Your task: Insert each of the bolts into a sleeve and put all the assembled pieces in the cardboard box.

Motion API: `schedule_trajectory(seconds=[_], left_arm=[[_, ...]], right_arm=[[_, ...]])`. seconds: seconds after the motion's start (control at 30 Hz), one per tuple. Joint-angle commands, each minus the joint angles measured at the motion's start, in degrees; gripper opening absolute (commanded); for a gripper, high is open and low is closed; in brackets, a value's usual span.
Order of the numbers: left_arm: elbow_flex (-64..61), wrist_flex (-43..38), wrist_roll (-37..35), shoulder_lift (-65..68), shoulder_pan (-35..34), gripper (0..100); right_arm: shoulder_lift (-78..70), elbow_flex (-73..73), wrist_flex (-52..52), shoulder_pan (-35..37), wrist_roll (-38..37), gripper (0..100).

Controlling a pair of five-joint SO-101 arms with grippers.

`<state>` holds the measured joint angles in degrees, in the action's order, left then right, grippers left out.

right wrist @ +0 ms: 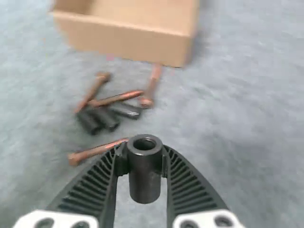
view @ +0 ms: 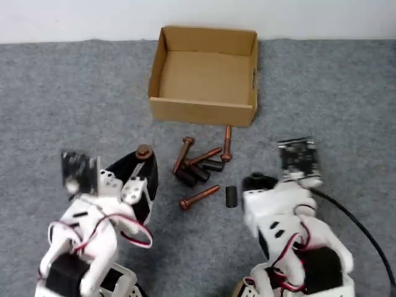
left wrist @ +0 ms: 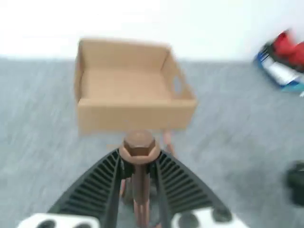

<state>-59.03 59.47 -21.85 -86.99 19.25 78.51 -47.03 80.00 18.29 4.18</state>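
Coppery metal, black plastic, brown card, grey felt.
There's the left pincer (left wrist: 137, 161), matt black ribbed plastic round a bolt (left wrist: 137, 145) of coppery, faintly shiny metal, and the right pincer (right wrist: 144, 153), same plastic round a smooth, dull black sleeve (right wrist: 144, 173). The cardboard box (view: 201, 112) is plain matt brown card; the bench (view: 346, 105) wears rough grey felt-like cloth.

Grey carpet (view: 346, 93), white wall (view: 62, 18) behind, a blurred red-and-blue object (left wrist: 285, 59).

The bolt (left wrist: 139, 178) has its tip cut off; a red-and-blue object (left wrist: 284, 61) is blurred.
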Motion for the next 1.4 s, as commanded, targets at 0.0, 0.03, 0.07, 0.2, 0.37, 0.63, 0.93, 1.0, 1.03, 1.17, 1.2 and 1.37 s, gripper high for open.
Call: schedule_trajectory(seconds=[0.0, 0.03, 0.07, 0.2, 0.37, 0.63, 0.93, 1.0, 1.03, 1.17, 1.2, 1.37], left_arm=[[-2.07, -6.77, 0.97, -8.53, 1.93, 0], [-3.03, -7.91, 0.97, -10.55, 2.37, 0], [-3.74, -8.70, 1.05, -12.31, 2.90, 0], [-5.41, -9.23, 1.05, -17.05, 5.19, 0], [-5.14, -9.49, 0.88, -17.05, 5.19, 0], [-5.32, -9.41, -4.13, -16.97, 5.36, 0], [-5.76, -10.90, -4.13, -16.88, 12.75, 0], [-6.46, -12.66, -4.13, -16.88, 13.10, 0], [-6.90, -13.45, -4.13, -16.70, 13.10, 0], [-9.19, -16.00, -4.13, -16.53, 13.19, 0], [-9.63, -16.53, -4.22, -16.53, 13.19, 0], [-9.89, -16.79, -4.92, -16.53, 13.19, 0]], right_arm=[[0.84, -0.44, -4.35, 7.78, 1.41, 0.9], [0.84, -0.62, -5.32, 9.19, 2.46, 0.9], [0.84, -0.62, -6.11, 10.42, 3.25, 0.9], [2.42, -0.35, -6.81, 12.26, 4.04, 0.8], [11.21, -2.55, -3.56, 12.62, 3.60, 0.8], [18.24, -10.11, -2.33, 14.11, 3.52, 0.8], [17.98, -15.21, -12.79, 22.02, -2.20, 0.8], [17.98, -16.00, -14.37, 22.11, -2.20, 0.8], [17.98, -16.18, -14.73, 22.37, -2.20, 0.8], [17.98, -16.26, -14.90, 26.42, -2.20, 0.8], [17.98, -16.35, -14.90, 27.03, -2.20, 0.8], [17.98, -16.35, -14.99, 27.30, -4.75, 0.9]])
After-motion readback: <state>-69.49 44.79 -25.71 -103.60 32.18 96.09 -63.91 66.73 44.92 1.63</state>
